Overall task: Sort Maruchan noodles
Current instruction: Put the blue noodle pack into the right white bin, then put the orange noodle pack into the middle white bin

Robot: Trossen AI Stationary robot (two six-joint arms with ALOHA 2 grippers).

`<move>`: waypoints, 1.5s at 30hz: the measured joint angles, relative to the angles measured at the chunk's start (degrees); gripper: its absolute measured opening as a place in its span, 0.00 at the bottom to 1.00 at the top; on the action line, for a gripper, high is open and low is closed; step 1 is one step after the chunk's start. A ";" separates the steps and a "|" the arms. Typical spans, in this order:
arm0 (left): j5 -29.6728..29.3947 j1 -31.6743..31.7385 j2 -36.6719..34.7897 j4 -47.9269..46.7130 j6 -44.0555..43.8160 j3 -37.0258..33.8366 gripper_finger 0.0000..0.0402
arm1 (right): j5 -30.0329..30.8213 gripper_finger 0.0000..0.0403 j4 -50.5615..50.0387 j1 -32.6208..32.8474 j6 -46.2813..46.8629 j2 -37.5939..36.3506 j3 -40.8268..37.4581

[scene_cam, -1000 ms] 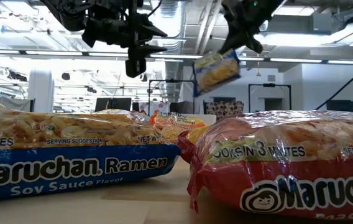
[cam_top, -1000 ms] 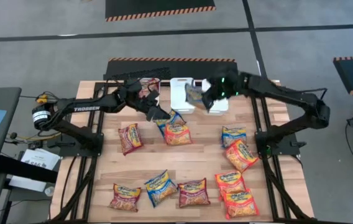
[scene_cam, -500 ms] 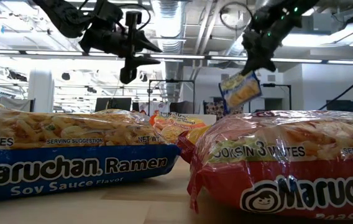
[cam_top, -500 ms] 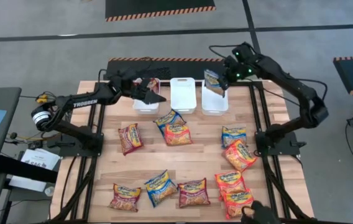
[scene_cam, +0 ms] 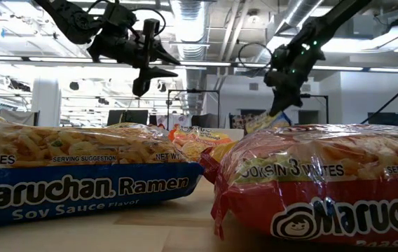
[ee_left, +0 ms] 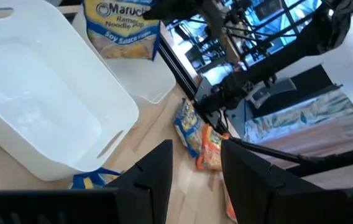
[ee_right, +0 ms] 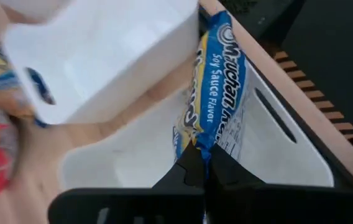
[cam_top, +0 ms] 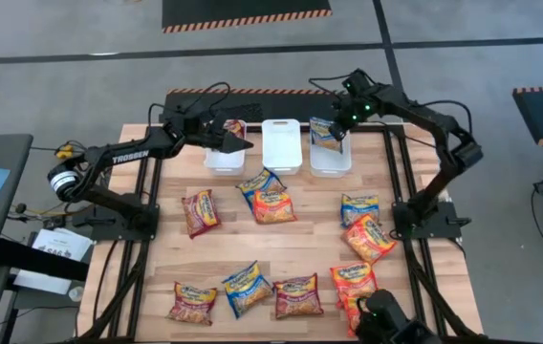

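Note:
My right gripper (cam_top: 340, 126) is shut on a blue noodle packet (cam_top: 323, 128) over the right white bin (cam_top: 332, 159). In the right wrist view the blue noodle packet (ee_right: 217, 87) stands on end within the right white bin (ee_right: 276, 140). My left gripper (cam_top: 239, 143) hovers open above the left white bin (cam_top: 222, 161), touching nothing. A maroon packet (cam_top: 236, 126) shows at that bin's far end. The middle bin (cam_top: 281, 145) stands between them. Several maroon, orange and blue packets lie flat on the table, among them a blue packet (cam_top: 262, 182) and an orange packet (cam_top: 273, 205). My right gripper pinches the blue packet between its two fingers at one end edge (ee_right: 202, 148), coming from above. The packet hangs on end below the fingers, its lower part inside the right bin. Whether it touches the bin's floor, I cannot tell.
More packets lie near the table's right and near edges: blue (cam_top: 359, 205), orange (cam_top: 372, 237), maroon (cam_top: 192, 301), blue (cam_top: 246, 287), maroon (cam_top: 298, 296). A dark shape (cam_top: 386, 323) at the near edge covers some orange packets. Bare wood (cam_top: 291, 244) shows mid-table.
My right gripper has carried the blue packet from over the middle bin toward the table's right and far edge, then lowered it into the right bin. My left gripper has drawn back from the central packets toward the far edge, staying open. A dark shape has entered at the near edge.

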 joint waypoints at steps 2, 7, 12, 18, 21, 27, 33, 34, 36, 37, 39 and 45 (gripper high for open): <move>-0.50 0.00 0.00 0.00 -0.02 0.00 0.30 | 3.82 0.02 0.42 0.00 -1.23 0.97 0.00; -0.90 0.00 0.00 -0.02 -0.59 0.00 0.30 | 7.92 0.09 0.36 -0.02 -4.08 1.73 0.00; -0.97 0.00 0.00 -0.02 -0.66 0.00 0.30 | 10.67 0.14 0.94 0.00 -5.33 1.40 0.00; -0.98 0.00 0.00 -0.14 -0.59 0.00 0.30 | 10.89 0.26 0.55 -0.02 -4.48 1.38 0.00; -2.34 0.00 0.00 -0.66 -0.50 0.00 0.30 | 10.91 0.35 0.39 0.03 -4.06 1.32 0.00; -2.99 0.16 0.48 -2.31 3.48 -0.01 0.30 | 10.91 0.52 -1.07 0.04 -2.14 -1.85 0.00; -0.62 1.47 0.44 -1.76 3.21 -0.02 0.30 | 10.65 0.59 -0.95 0.24 2.91 -8.26 0.02; 1.59 1.87 0.41 -1.08 3.13 -0.02 0.30 | 10.65 0.59 -0.95 0.58 4.26 -9.37 0.02; 6.01 2.24 0.31 0.75 2.85 -0.02 0.30 | 10.54 0.59 -0.97 1.50 6.66 -11.53 0.02; 7.92 2.25 0.28 1.33 2.45 0.08 0.30 | 10.29 0.59 -0.97 2.09 7.72 -12.76 0.02; 11.65 1.88 0.28 1.16 2.51 1.23 0.30 | 8.90 0.59 -0.94 3.59 9.56 -15.04 0.02; 19.78 -1.44 0.26 1.19 0.53 5.81 0.30 | 2.52 0.59 -0.96 10.64 16.10 -20.81 0.02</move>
